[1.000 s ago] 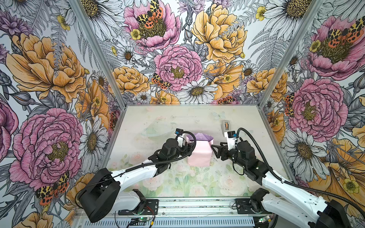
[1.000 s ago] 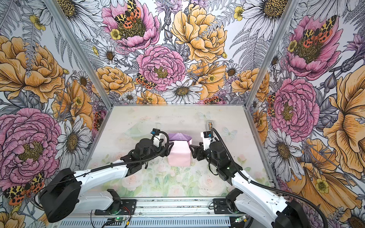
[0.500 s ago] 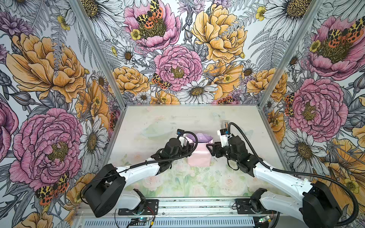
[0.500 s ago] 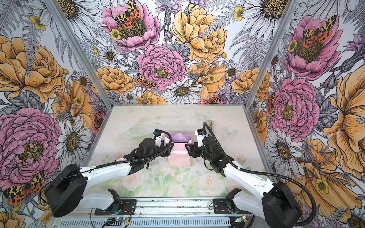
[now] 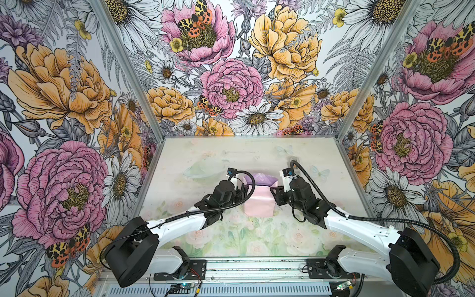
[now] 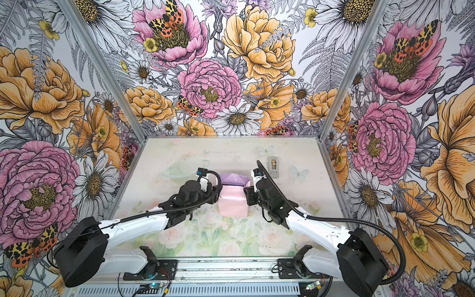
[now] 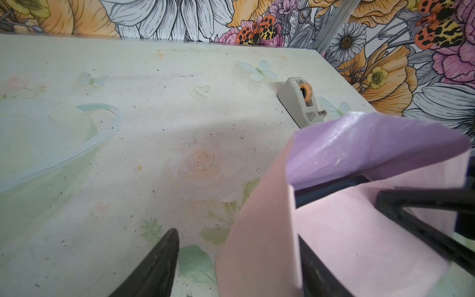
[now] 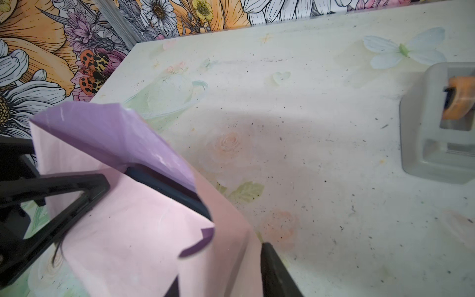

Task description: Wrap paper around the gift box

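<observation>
1. The gift box (image 7: 331, 187) lay at the centre of the table (image 5: 231, 159), in the lower middle of both top views. It was almost wholly covered by the paper (image 5: 258, 203). Only a dark navy strip showed, under the raised lilac flap.
2. The left gripper (image 7: 236, 234) stood at the left side of the parcel. Its jaws were parted astride an upright pink flap, with a clear gap between one finger (image 7: 159, 259) and the sheet. Nothing was clamped.
3. The right gripper (image 8: 221, 262) stood at the right side, astride the opposite pink flap. One finger (image 8: 275, 270) lay against the paper. Whether the jaws had pinched the flap could not be told.
4. Probable faults:
   - Uneven closing would let one flap slip free, and that side would spring open.
   - Pulling the two flaps apart would tear the thin, creased sheet.
   - Nothing pinned the box, so a sideways tug would probably slide it inside the wrap and spoil the folds.
   - No tape was visible on the lilac flap, which would probably lift further if disturbed.
5. Count: one gift box, one sheet of paper, one tape dispenser (image 6: 273, 167) to the upper right of the parcel, two grippers, one table.
</observation>
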You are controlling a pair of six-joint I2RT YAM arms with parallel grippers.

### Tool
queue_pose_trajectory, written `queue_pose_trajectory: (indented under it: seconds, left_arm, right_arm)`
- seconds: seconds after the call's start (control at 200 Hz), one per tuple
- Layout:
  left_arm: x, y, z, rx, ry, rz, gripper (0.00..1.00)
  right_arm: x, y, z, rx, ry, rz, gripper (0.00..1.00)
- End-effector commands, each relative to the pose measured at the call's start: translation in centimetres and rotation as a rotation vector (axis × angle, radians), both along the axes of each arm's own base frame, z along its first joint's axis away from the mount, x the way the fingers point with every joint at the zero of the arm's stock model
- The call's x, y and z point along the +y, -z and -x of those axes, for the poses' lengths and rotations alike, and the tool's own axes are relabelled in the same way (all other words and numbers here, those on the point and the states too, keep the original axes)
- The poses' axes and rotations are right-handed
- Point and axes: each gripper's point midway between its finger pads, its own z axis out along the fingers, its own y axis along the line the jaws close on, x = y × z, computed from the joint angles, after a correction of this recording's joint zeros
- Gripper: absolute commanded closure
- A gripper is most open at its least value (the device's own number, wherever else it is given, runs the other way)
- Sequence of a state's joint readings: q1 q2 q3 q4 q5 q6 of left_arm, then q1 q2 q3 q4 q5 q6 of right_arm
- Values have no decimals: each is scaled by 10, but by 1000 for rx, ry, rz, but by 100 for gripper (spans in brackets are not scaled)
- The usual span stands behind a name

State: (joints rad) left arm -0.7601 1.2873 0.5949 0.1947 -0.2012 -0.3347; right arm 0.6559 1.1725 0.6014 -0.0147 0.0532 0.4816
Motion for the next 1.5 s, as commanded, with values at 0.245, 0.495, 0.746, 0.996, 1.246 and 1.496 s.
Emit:
queue_pose_trajectory:
  seconds: [0.245, 0.495, 0.746, 0.996, 1.246, 1.496]
  left_arm:
    - [8, -14, 5, -33, -28, 6, 41]
    - [24, -52, 12, -96, -67, 46, 31]
    - [16, -54, 24, -53, -16, 107, 31]
    - [-1, -28, 20, 11, -44, 108, 34]
    - [-5, -10, 13, 26, -78, 64, 39]
    - [-1, 8, 14, 43, -91, 8, 41]
  right_arm:
    - [-8, 6, 2, 10, 36, 70, 65]
    - [-5, 5, 2, 8, 26, 68, 65]
    - [-1, 4, 1, 10, 18, 69, 66]
    - [0, 2, 2, -4, 24, 77, 67]
    - [-3, 5, 4, -7, 55, 150, 67]
    - [-12, 20, 8, 12, 99, 263, 68]
